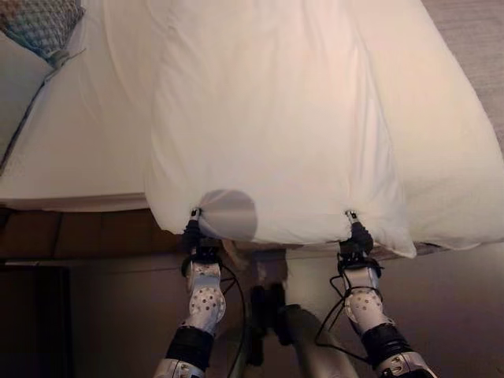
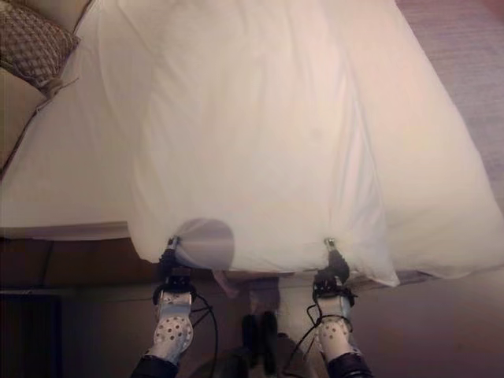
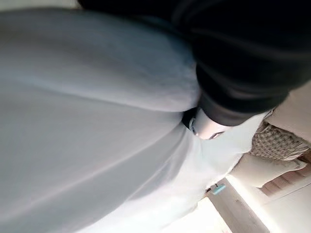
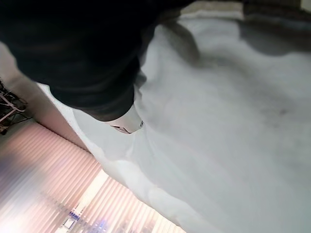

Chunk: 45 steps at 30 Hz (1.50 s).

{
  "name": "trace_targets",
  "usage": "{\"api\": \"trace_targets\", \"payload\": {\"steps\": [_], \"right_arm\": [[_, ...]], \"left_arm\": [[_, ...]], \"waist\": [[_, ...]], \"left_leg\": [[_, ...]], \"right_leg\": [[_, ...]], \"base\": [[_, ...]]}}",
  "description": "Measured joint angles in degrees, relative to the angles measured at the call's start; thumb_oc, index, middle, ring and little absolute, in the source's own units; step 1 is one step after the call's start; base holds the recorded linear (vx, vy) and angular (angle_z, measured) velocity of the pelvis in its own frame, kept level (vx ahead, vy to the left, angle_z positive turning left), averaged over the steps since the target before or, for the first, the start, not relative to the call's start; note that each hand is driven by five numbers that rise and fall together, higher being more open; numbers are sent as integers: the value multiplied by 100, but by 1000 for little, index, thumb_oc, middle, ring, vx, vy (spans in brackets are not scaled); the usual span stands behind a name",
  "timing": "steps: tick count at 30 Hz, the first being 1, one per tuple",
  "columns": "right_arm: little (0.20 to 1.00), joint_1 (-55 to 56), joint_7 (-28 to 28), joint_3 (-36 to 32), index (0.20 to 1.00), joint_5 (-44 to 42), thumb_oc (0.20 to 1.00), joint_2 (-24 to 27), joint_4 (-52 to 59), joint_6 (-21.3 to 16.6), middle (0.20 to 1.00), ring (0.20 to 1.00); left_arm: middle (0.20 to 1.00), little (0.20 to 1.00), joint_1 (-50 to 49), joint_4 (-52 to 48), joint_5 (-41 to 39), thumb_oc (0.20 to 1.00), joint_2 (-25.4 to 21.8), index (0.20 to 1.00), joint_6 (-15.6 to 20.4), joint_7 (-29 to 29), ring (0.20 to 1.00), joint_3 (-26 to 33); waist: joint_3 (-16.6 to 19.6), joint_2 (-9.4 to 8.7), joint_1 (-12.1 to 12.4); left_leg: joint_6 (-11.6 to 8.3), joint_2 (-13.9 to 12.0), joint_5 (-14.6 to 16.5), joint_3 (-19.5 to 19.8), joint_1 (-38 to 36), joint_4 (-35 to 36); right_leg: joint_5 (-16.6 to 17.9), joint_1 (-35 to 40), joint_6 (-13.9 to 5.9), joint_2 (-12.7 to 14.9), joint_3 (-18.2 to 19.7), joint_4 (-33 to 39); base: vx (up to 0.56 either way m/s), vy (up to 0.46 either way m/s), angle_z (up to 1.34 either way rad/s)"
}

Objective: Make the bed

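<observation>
White duvet (image 1: 268, 118) lying lengthwise over the bed (image 1: 87, 150), near hem hanging off the 6 o'clock edge. Left hand (image 1: 193, 228) and right hand (image 1: 354, 232) pinching that hem a little in from its two corners, fingers mostly buried in cloth. Keeping both pulls even, tension level. Patterned cushion (image 1: 39, 27) resting at 10 o'clock. No containers showing.

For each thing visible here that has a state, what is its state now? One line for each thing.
White duvet: spread lengthwise on the bed, near edge gathered at two points and hanging past the bed's edge.
Left hand: at the duvet's near edge, fingers hidden in cloth.
Right hand: the same, at the other gather.
Patterned pillow: lying at the bed's far left corner.
</observation>
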State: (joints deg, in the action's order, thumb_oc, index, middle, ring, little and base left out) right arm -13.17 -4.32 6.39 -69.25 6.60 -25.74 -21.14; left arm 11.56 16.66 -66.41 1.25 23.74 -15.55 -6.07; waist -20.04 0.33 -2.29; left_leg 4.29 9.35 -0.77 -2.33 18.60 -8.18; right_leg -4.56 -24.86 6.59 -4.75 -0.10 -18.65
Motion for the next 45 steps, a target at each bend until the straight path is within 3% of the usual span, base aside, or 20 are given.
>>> {"api": "trace_targets", "payload": {"steps": [2,3,4,5,8,9,10,11,12,14,16,18,20,21,23,25,28,32,38,45], "right_arm": [[200,-15,15,17,200,3,200,52,-112,0,200,200],[200,50,3,-67,200,10,200,115,-116,-2,200,200],[200,99,-10,-128,200,9,200,153,-167,-6,200,200],[200,108,-19,-127,200,8,200,155,-195,-5,200,200],[200,107,14,-111,200,8,200,127,-144,1,200,200],[200,112,15,-119,200,8,200,146,-129,1,200,200],[200,106,18,-120,200,8,200,163,-126,0,200,200],[200,97,18,-121,200,9,200,195,-133,-1,200,200],[200,75,14,-122,200,8,200,238,-145,-1,200,200],[200,59,-8,-128,200,10,200,249,-182,-2,200,200],[200,19,-90,-123,200,12,200,249,-186,-11,200,200],[200,-21,-139,-123,200,23,200,275,-186,-22,200,200],[200,-99,-164,-137,200,61,200,362,-172,-73,200,200],[200,-154,-170,-154,200,70,200,373,-206,-100,200,200],[200,-129,-251,-206,200,73,200,349,-239,-107,200,200],[200,-115,-252,-143,200,113,200,294,-289,-103,200,200],[200,-140,-241,-114,200,135,200,265,-491,-49,200,200],[200,-341,-216,-48,200,350,200,258,-1128,92,200,200],[200,-558,-34,135,200,586,200,266,-1958,408,200,200],[200,-1034,90,371,200,2016,200,352,-3432,951,200,200]], "left_arm": [[200,200,-48,-1,14,200,13,200,-43,-4,200,-6],[200,200,68,149,27,200,70,200,-94,-4,200,-51],[200,200,88,150,42,200,106,200,-133,-4,200,-137],[200,200,86,144,41,200,102,200,-139,-1,200,-153],[200,200,19,72,40,200,60,200,-148,-30,200,-119],[200,200,21,63,41,200,78,200,-156,-36,200,-120],[200,200,14,65,48,200,99,200,-154,-45,200,-120],[200,200,54,87,63,200,100,200,-162,-92,200,-123],[200,200,70,110,74,200,142,200,-162,-140,200,-140],[200,200,83,173,186,200,141,200,-168,-204,200,-144],[200,200,162,344,278,200,157,200,-167,-308,200,-132],[200,200,210,424,286,200,167,200,-166,-383,200,-141],[200,200,318,495,465,200,195,200,-158,-451,200,-171],[200,200,390,528,502,200,186,200,-156,-460,200,-180],[200,200,512,726,506,200,245,200,-154,-468,200,-184],[200,200,481,732,507,200,191,200,-133,-491,200,-165],[200,200,505,760,714,200,126,200,-120,-551,200,-161],[200,200,748,1325,724,200,169,200,-101,-682,200,32],[200,200,1114,2365,1019,200,302,200,-81,-1040,200,580],[200,200,1660,4152,1806,200,202,200,-259,-1166,200,1186]], "waist": [[-2,3,7],[-13,-15,-55],[-12,-21,-14],[-10,-16,14],[9,22,-19],[10,21,0],[6,13,6],[7,14,17],[-5,15,2],[-10,16,11],[-13,45,-3],[-7,132,-10],[-12,281,-42],[-27,333,-53],[-61,352,-100],[-68,354,-74],[-83,362,24],[-85,353,15],[-84,348,10],[58,311,1]], "left_leg": [[-146,19,27,-24,50,-290],[-978,69,-42,-284,534,-1210],[-1078,29,58,-414,779,-1542],[-1109,-46,85,-392,821,-1617],[-1068,-735,125,-280,591,-1132],[-1059,-819,123,-192,532,-1025],[-1077,-1032,128,-32,473,-897],[-1200,-1222,174,531,464,-737],[-1230,-1554,165,644,412,-474],[-1232,-1770,131,768,313,-257],[-1209,-2064,118,526,71,215],[-1183,-2043,96,513,-15,251],[-1075,-1796,46,386,96,95],[-1249,-1668,-11,338,202,32],[-994,-1336,-114,223,309,-10],[-846,-1142,-95,69,290,-39],[-666,-973,-112,-29,318,-43],[-596,-936,-104,-37,269,-15],[-609,-1043,-125,-61,15,242],[-673,-1184,-166,-58,-136,481]], "right_leg": [[38,166,27,68,-82,121],[79,293,128,321,-340,211],[111,478,163,432,-387,420],[126,533,165,429,-403,470],[143,650,171,515,-739,627],[165,619,172,508,-762,638],[168,588,170,552,-772,634],[162,456,165,546,-813,526],[141,404,134,608,-832,479],[126,371,84,660,-854,411],[43,345,-31,661,-933,274],[16,271,-138,697,-974,161],[-53,-20,-345,791,-974,-121],[-129,-255,-474,898,-925,-393],[-159,-398,-756,1192,-560,-540],[-118,-368,-981,1299,-139,-465],[24,-234,-1200,1450,-34,-140],[137,3,-1292,1475,-32,211],[227,264,-1259,1359,-47,548],[339,477,-1176,1217,-86,948]], "base": [[-90,-152,27],[-32,-68,70],[-23,-70,62],[1,-22,6],[-3,42,-26],[-19,63,-20],[-27,108,-10],[-29,193,3],[-20,189,11],[-12,236,6],[-42,338,-3],[-95,400,-12],[-52,441,-9],[-5,382,7],[7,309,39],[-2,228,13],[-6,161,6],[-29,37,9],[-22,-50,-9],[2,-38,-5]]}}
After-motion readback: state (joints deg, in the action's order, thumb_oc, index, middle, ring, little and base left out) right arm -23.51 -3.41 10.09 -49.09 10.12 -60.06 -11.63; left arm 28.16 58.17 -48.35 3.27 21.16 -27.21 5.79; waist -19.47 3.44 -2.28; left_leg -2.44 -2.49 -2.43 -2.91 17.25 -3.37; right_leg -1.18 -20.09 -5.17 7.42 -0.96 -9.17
